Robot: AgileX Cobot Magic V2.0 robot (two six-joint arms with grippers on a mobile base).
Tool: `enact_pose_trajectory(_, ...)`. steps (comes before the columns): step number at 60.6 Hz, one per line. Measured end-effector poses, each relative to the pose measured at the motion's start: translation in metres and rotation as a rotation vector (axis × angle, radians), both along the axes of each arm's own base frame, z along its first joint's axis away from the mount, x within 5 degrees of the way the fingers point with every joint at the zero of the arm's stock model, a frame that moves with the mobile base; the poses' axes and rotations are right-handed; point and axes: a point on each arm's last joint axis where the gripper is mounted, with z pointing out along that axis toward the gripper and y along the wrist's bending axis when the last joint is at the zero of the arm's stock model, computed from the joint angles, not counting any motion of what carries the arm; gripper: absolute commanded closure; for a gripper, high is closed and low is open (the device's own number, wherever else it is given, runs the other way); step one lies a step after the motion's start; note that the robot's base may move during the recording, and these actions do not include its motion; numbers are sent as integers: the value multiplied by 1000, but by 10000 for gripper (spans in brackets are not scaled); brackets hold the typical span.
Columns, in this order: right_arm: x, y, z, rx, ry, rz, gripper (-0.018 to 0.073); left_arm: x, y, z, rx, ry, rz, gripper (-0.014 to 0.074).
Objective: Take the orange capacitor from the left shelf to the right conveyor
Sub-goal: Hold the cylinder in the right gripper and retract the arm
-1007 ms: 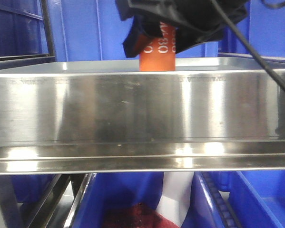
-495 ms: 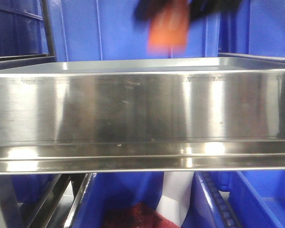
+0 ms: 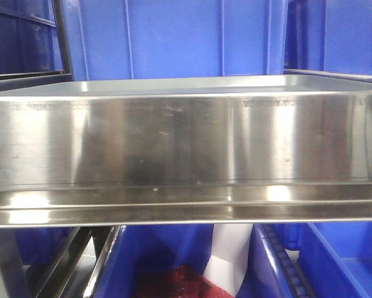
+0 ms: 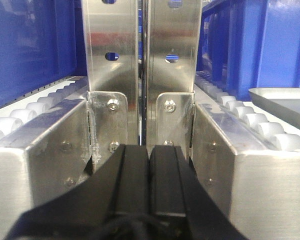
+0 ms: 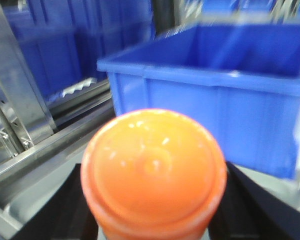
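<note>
The orange capacitor [image 5: 154,170] fills the lower middle of the right wrist view, its flat round end facing the camera. My right gripper [image 5: 155,210] is shut on it, with a black finger [image 5: 69,210] on each side. The left shelf [image 3: 186,143] spans the front view as a wide shiny steel tray with a tall front lip; no capacitor or gripper shows above it there. My left gripper [image 4: 148,152] is shut with nothing in it, its black fingers pressed together in front of a steel upright [image 4: 139,75]. The right conveyor is out of view.
A blue plastic bin [image 5: 215,95] stands close behind the held capacitor, with steel rails [image 5: 44,145] to its left. White rollers [image 4: 250,120] line both sides of the upright. Blue bins [image 3: 173,37] back the shelf, and more blue bins [image 3: 335,261] sit below it.
The right gripper has lifted the orange capacitor up off the shelf, moving a little right, and carried it out of the top of the front view. The shelf top now shows nothing on it.
</note>
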Motion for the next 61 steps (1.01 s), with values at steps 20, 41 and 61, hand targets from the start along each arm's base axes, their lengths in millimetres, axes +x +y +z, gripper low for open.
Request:
enact_pose_trajectory(20,-61,-51,-35,111,-140,4,511,0,0,0,0,0,0,722)
enact_pose_trajectory(41,-75,-63,-40,154,-191,4,511,0,0,0,0,0,0,722)
enact_pose_trajectory(61,-75,-63,-40,155,-190,4,511,0,0,0,0,0,0,722)
